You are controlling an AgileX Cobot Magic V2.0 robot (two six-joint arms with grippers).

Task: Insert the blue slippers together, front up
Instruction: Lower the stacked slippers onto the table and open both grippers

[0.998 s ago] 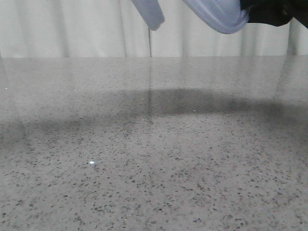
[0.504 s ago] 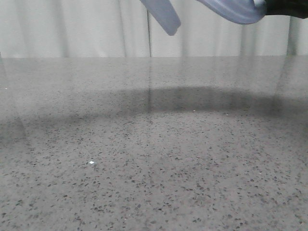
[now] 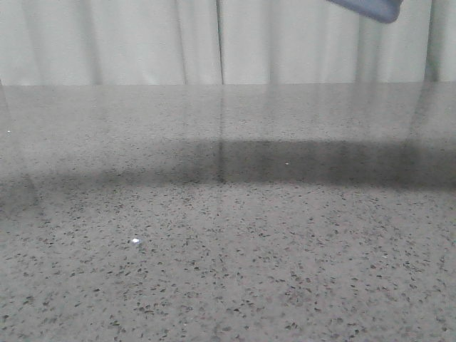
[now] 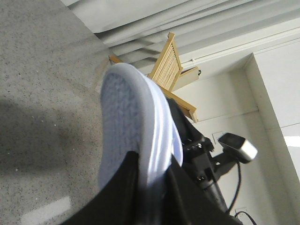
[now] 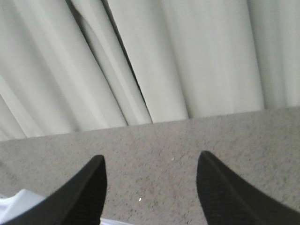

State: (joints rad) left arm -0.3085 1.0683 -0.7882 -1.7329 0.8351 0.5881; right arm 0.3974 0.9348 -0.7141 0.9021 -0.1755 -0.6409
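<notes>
The left gripper [image 4: 150, 206] clamps the pale blue foam slippers [image 4: 133, 131] sole-outward, high above the grey speckled table [image 3: 228, 249]; the right gripper's [image 5: 150, 187] jaws gape wide, holding nothing

Right end effector [image 5: 151, 187] fingers [image 5: 84, 194] spread wide, nothing between them. Speckled grey surface [image 5: 159, 145] lies beyond the fingertips, pale pleated curtain [image 5: 154, 61] behind it. Whitish-blue sliver, likely a slipper [image 5: 18, 202], shows just outside one finger, at the frame edge.
</notes>
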